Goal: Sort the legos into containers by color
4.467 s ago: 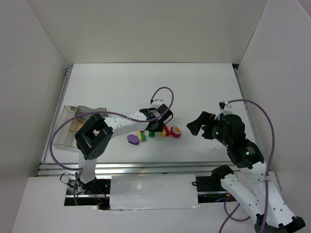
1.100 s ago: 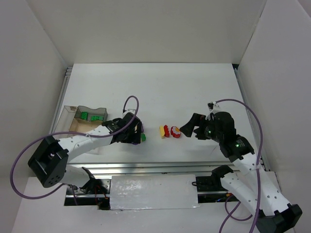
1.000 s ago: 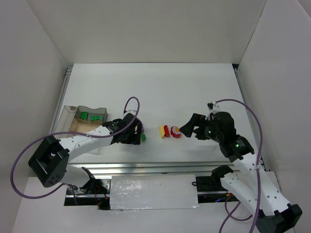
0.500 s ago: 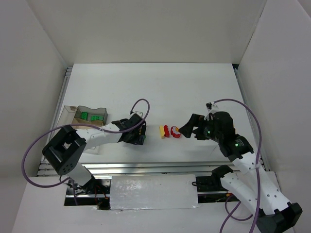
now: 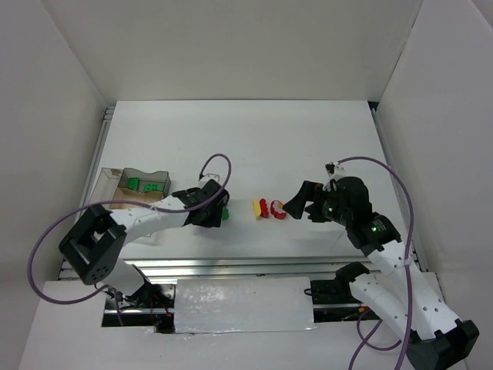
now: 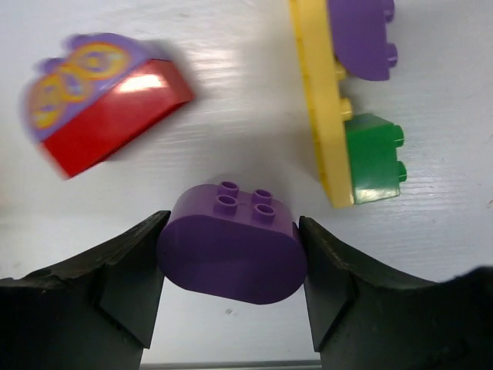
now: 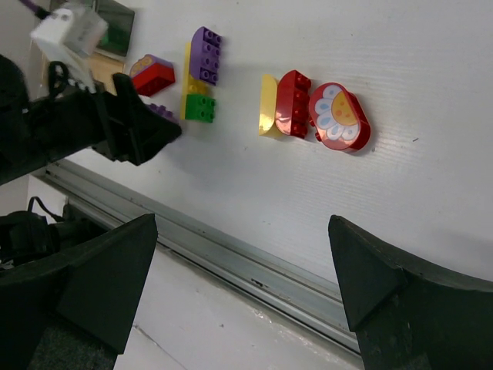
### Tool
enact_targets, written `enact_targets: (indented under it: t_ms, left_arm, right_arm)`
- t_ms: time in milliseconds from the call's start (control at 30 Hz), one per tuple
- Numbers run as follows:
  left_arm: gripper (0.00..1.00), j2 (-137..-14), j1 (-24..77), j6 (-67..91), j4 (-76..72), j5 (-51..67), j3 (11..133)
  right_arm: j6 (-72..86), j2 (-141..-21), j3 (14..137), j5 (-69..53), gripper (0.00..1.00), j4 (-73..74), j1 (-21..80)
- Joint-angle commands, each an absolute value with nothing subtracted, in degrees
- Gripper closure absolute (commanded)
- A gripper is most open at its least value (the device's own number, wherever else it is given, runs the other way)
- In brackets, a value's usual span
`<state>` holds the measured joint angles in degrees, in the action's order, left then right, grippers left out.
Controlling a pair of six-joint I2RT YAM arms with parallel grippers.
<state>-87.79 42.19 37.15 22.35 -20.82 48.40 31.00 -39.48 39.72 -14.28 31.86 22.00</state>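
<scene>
My left gripper (image 6: 231, 258) is shut on a purple rounded lego (image 6: 229, 231), low over the table; in the top view the gripper (image 5: 217, 213) hides it. Beside it lie a red rounded lego with a purple top (image 6: 108, 100) and a yellow plate (image 6: 320, 100) carrying a purple brick (image 6: 360, 35) and a green brick (image 6: 373, 158). My right gripper (image 7: 246, 285) is open and empty, near a yellow piece (image 7: 267, 105), a red brick (image 7: 294, 104) and a red round flower lego (image 7: 340, 116). The containers (image 5: 115, 202) at the left hold two green legos (image 5: 145, 185).
The table's metal front rail (image 5: 231, 264) runs on the near side of both grippers. White walls enclose the table on the left, right and far sides. The left arm's purple cable (image 5: 219, 166) loops above its wrist.
Since 4.5 s ago green legos have appeared in the tray and my right gripper has come close to the red pieces. In the last second my left gripper closed on the purple lego.
</scene>
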Motion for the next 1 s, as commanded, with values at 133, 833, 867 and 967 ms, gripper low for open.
enact_targets:
  t_ms: [133, 833, 867, 967]
  left_arm:
    - [0.99, -70.9, 34.7, 51.0, 36.6, -36.2, 50.1]
    - [0.04, -66.5, 5.2, 54.3, 33.3, -31.9, 46.3]
    - [0.0, -66.4, 5.2, 54.8, 33.6, -32.3, 46.1]
    - [0.01, -66.3, 5.2, 54.8, 33.7, -32.2, 46.3]
  right_arm:
    - [30.5, -39.3, 39.6, -15.0, 0.0, 29.2, 22.6]
    - [29.8, -41.2, 40.8, -15.9, 0.0, 28.7, 23.5]
    - [29.9, -41.5, 40.7, -16.0, 0.0, 28.4, 23.5]
    - [30.2, -42.0, 40.3, -16.3, 0.01, 27.9, 23.8]
